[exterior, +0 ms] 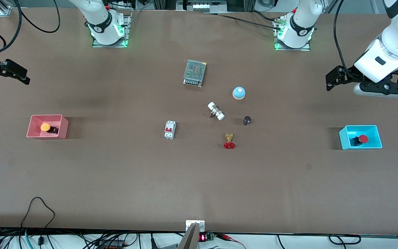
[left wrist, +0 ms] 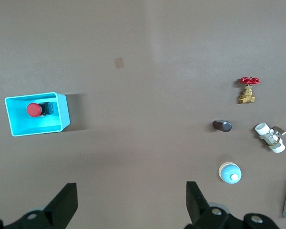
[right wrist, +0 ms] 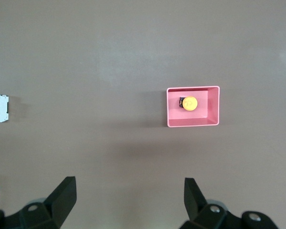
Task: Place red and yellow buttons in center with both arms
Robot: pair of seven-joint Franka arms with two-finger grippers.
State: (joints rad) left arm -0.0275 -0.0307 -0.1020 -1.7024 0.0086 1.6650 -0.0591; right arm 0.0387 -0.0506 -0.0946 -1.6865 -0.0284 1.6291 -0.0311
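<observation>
Currently I see both grippers, left (left wrist: 130, 205) and right (right wrist: 128, 202), spread wide and empty; the red-capped button (exterior: 360, 139) sits in its blue bin (exterior: 375, 134), the yellow-capped button (exterior: 46, 127) in its pink bin (exterior: 62, 125).

The red button (exterior: 361, 139) lies on its side in a blue bin (exterior: 344, 139) at the left arm's end of the table. The yellow button (exterior: 47, 127), also tipped over on its black body, lies in a pink bin (exterior: 33, 126) at the right arm's end.
</observation>
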